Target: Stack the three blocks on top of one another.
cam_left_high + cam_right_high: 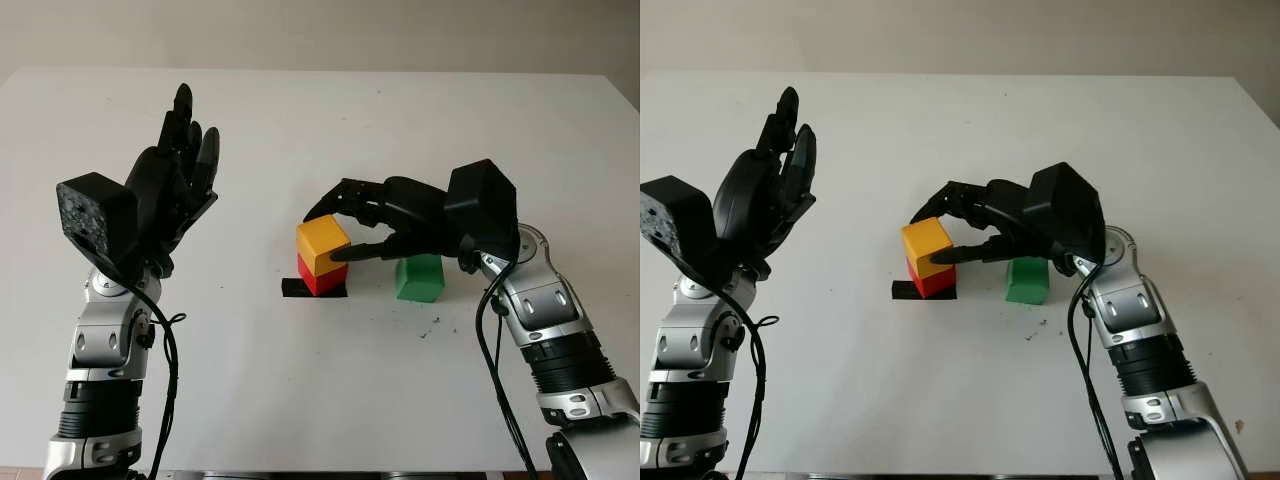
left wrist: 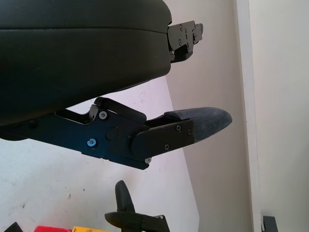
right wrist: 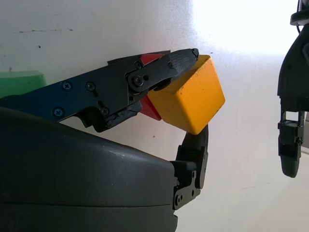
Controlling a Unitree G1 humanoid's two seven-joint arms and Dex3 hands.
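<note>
We see the right hand (image 1: pixel 345 225) reaching in over the middle of the table, its fingers (image 3: pixel 181 57) curled around the yellow block (image 1: pixel 322 243) and pressed to 2 opposite sides of it. The yellow block sits on top of the red block (image 1: pixel 324 277), turned a little out of line with it. From the right wrist, we catch the yellow block tilted between the fingertips, with a sliver of red behind it.

The red block stands on a strip of black tape (image 1: pixel 296 288) stuck to the table. Just beside this stack, on the right hand's side, the green block (image 1: pixel 419 277) sits alone on the surface, under the right wrist.

The left hand (image 1: pixel 172 185) is raised well off to the left, open, holding nothing, clear of all 3 blocks.

We have a plain white table (image 1: pixel 300 380) with a few dark specks near the green block, and behind its far edge a pale wall (image 1: pixel 320 30).
</note>
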